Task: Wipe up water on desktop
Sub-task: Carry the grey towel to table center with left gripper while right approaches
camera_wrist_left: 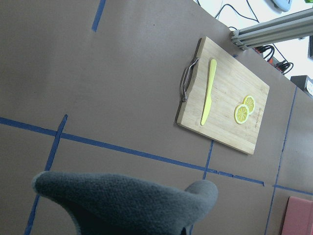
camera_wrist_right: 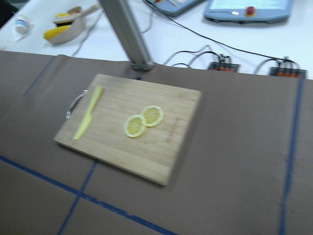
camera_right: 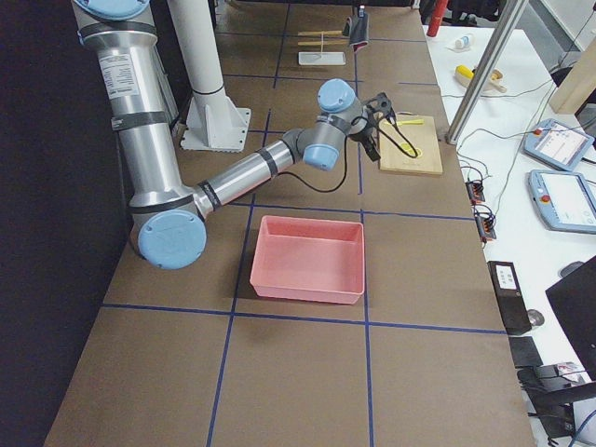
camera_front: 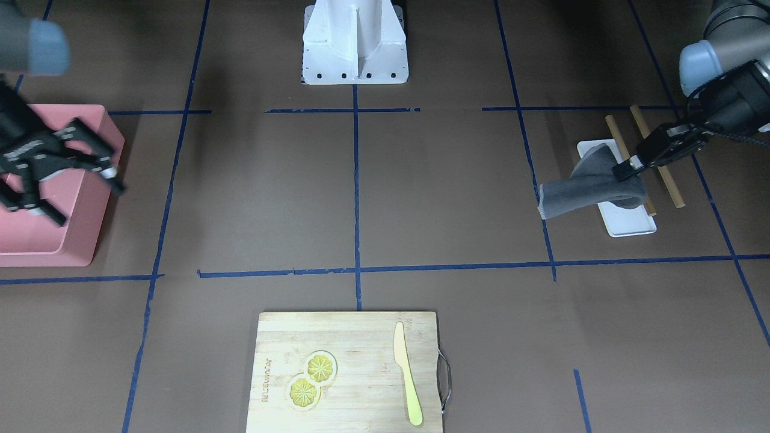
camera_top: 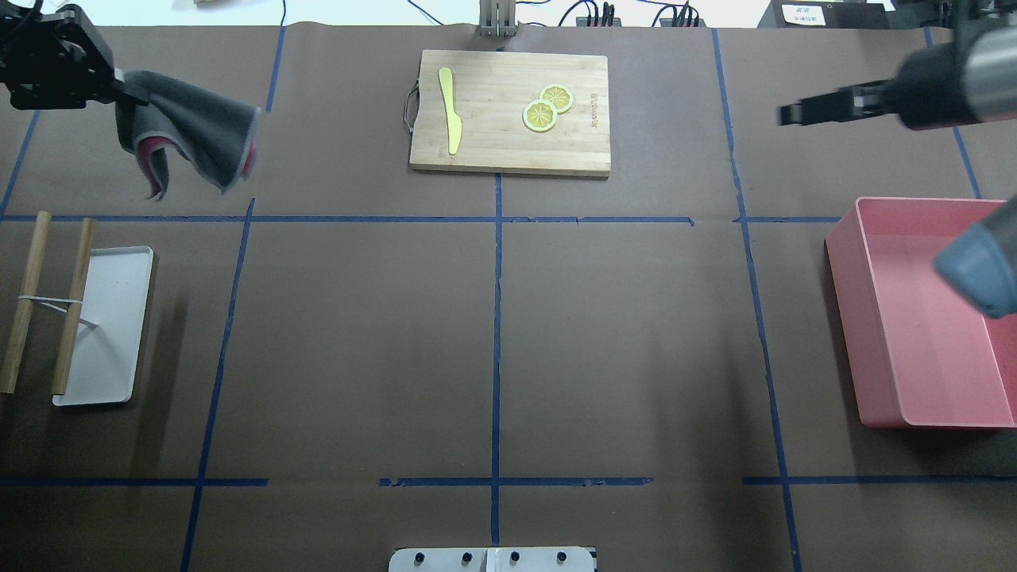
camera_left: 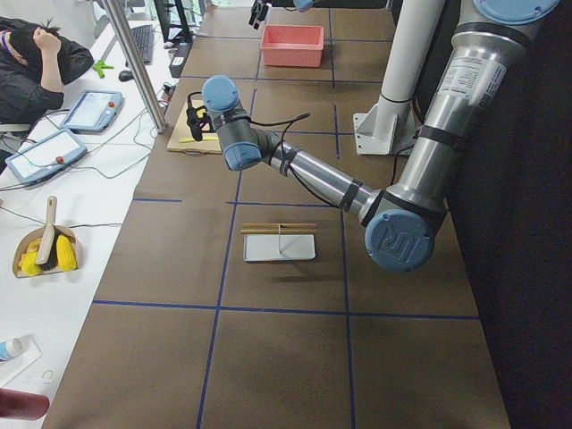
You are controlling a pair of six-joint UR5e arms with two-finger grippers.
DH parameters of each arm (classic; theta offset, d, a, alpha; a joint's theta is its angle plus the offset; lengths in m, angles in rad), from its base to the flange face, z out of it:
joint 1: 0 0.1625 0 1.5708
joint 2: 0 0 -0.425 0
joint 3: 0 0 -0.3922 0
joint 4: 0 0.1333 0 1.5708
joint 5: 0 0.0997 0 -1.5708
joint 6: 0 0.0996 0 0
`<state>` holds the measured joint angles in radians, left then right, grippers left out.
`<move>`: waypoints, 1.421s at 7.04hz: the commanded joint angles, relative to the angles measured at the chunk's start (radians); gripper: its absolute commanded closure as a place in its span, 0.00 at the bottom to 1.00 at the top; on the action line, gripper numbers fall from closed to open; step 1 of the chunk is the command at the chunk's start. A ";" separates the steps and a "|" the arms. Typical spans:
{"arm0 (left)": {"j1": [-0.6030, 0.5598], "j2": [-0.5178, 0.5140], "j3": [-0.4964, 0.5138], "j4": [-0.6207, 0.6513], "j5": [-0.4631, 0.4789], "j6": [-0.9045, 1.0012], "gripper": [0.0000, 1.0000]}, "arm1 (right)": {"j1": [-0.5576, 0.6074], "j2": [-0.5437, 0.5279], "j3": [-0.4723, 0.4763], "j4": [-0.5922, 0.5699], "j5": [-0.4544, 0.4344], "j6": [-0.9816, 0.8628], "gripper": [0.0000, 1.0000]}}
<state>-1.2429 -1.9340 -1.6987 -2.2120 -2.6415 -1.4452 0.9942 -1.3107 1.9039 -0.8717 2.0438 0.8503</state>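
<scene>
Matte brown surface with the blue tape grid fills every view, but I honestly can't make out any wet patch on it. The left gripper is half cut off at the overhead's top-left corner. It's clenched on a dark grey cloth, which hangs off the surface over the far-left rectangle, and the fingertips are buried in the fabric. The right gripper is blurred in the front view, raised on the right side, fingers spread and holding nothing. That arm's blue joint covers part of the pink rectangular plastic bin.

Edges:
- The bamboo cutting board is at the far edge.
- The flat white tray and two wooden sticks are at the left end.
- The bin is at the right end.
- All of these sit well apart from the middle tape cross.
</scene>
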 commanded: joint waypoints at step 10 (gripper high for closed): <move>0.335 -0.215 -0.022 0.079 -0.009 0.327 1.00 | -0.538 0.189 0.067 -0.006 -0.409 -0.117 0.02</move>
<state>-0.9357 -2.1352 -1.7158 -2.0995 -2.6504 -1.1315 0.4706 -1.1258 1.9714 -0.8786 1.6406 0.7340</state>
